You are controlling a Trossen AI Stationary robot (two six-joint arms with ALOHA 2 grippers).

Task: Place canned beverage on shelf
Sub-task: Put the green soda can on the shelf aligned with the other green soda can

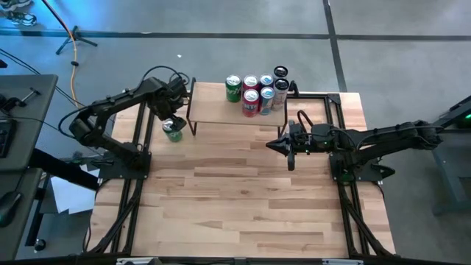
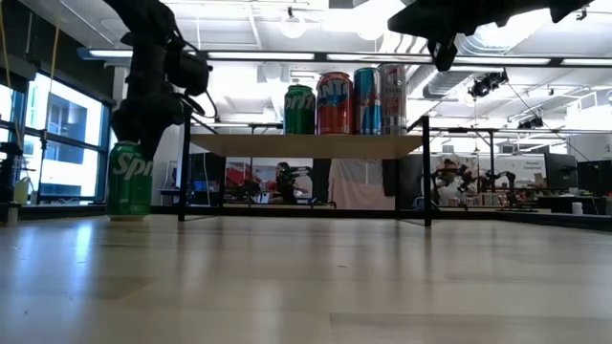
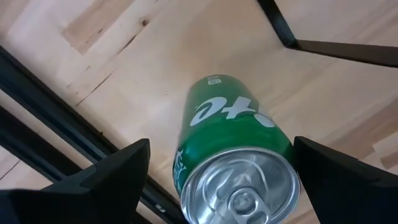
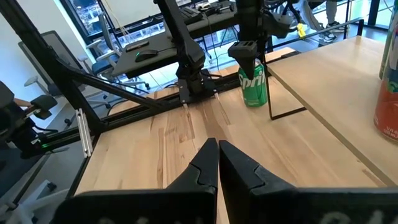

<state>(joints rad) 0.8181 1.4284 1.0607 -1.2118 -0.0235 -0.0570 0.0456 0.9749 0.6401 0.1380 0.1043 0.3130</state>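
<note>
High view: the shelf (image 1: 221, 110) is seen at the twelve o'clock edge of the bench (image 1: 235, 199), and a cluster of cans (image 1: 257, 90) is stood on its three o'clock half, green, red, blue and silver among them. A green can (image 1: 174, 131) is stood upright on the bench itself, just off the shelf's nine o'clock end and beside its black leg.

The left tool (image 1: 171, 124) is positioned directly over this green can. In the left wrist view its fingers (image 3: 106, 180) are spread wide, one to each side of the can's silver top (image 3: 239, 186), with a clear gap showing only on the left; no contact is seen. In the low view the can (image 2: 129, 180) is observed resting on the bench surface, with the left tool (image 2: 143, 124) just above it, and the shelved cans (image 2: 344, 100) are lined up on the board (image 2: 306, 145).

The right tool (image 1: 287, 143) is held over the bench at three o'clock from the shelf's near edge, well apart from all cans. In the right wrist view its fingers (image 4: 205, 165) are pressed together with nothing between them.
</note>
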